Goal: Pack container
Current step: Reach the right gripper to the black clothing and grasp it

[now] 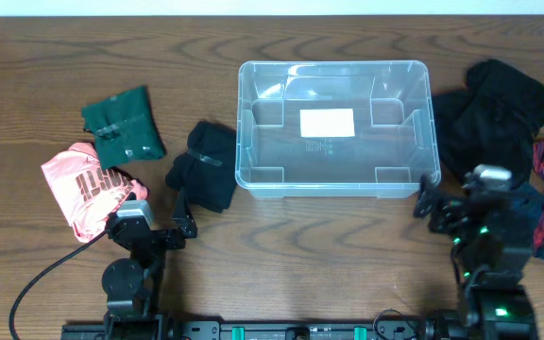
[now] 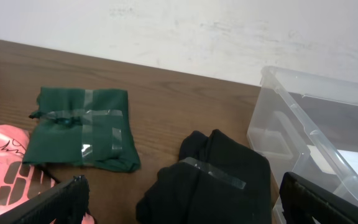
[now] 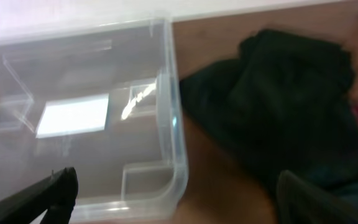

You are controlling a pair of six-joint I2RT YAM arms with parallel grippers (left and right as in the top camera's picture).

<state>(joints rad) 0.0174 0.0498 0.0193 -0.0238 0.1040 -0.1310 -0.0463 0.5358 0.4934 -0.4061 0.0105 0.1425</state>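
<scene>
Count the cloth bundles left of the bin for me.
3: green bundle farthest back, pink bundle farthest left, black bundle beside the bin. Others could lie hidden beneath.

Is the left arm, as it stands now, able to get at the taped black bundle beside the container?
Probably yes. The left gripper is open, and the black bundle lies just ahead of it, outside the container, with nothing between them.
</scene>
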